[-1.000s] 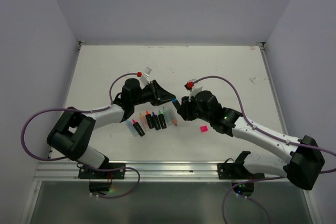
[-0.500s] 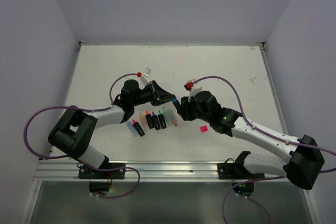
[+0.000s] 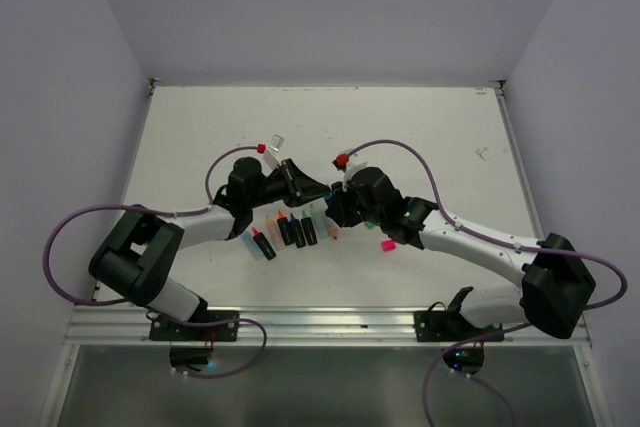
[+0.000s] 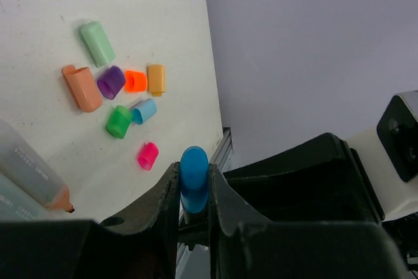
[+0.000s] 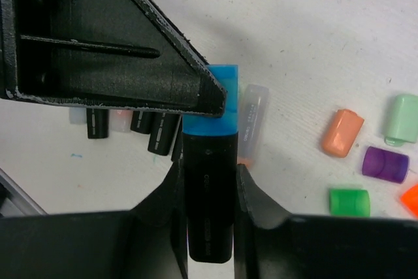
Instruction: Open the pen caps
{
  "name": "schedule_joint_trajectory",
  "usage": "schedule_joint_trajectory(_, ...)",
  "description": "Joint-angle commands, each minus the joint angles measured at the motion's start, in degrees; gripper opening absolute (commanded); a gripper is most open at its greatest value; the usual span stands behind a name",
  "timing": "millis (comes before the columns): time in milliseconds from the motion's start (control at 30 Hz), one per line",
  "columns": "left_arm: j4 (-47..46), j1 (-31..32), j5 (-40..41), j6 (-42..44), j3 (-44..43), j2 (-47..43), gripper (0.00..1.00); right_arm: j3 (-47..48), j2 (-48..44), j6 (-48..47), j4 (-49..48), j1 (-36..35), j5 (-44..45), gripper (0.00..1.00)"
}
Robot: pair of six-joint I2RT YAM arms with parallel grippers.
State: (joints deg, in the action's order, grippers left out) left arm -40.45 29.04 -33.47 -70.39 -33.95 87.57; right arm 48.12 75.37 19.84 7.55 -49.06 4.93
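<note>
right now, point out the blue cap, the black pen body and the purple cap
blue cap [image 4: 194,173]: left wrist view, upper part near its rounded end
black pen body [image 5: 208,191]: right wrist view, middle of the barrel
purple cap [image 5: 385,164]: right wrist view, its side wall

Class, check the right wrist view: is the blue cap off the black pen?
No: the blue cap sits flush on the end of the black pen, with no gap between them.

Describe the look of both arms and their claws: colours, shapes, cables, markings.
The left arm and right arm share white links and bulky black joints. A purple cable loops along each to the wrist, ending at a small red piece. The left claw and right claw are matte black with wedge-shaped fingers. A green light glows on the right arm.
</note>
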Motion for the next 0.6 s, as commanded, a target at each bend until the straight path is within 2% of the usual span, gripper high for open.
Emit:
schedule_joint_trajectory(0,-1.13,0.23,-1.25,0.16,-0.15,-4.24,0.0,0.32,0.04,0.82,-3.85,0.63,1.4,0.0)
schedule_joint_trajectory(133,-1.75,-0.21,5.67,4.02,-1.54,-7.14,0.0,-3.02,-1.11,1.87,-5.43,0.54,-0.7,0.0)
schedule_joint_trajectory(233,6.4,-1.35,10.16,8.86,-6.02,-7.5,0.0,-6.71,-1.98,3.62,-6.32,0.54,-1.06,0.0)
schedule_joint_trajectory(300,7.48,-2.49,12.46,9.75,-6.65,-7.76,0.0,-8.03,-2.6,4.94,-6.5,0.46,-1.5,0.0)
schedule_joint_trajectory(433,9.31,-10.11,15.19,10.36,-8.13,-7.59,0.0,-11.54,-4.18,6.18,-5.09,-1.74,-0.45,0.0)
schedule_joint_trajectory(567,9.95,-16.63,13.17,10.1,-8.76,-7.24,0.0,-13.66,-7.69,7.5,-3.69,-2.79,-0.27,0.0)
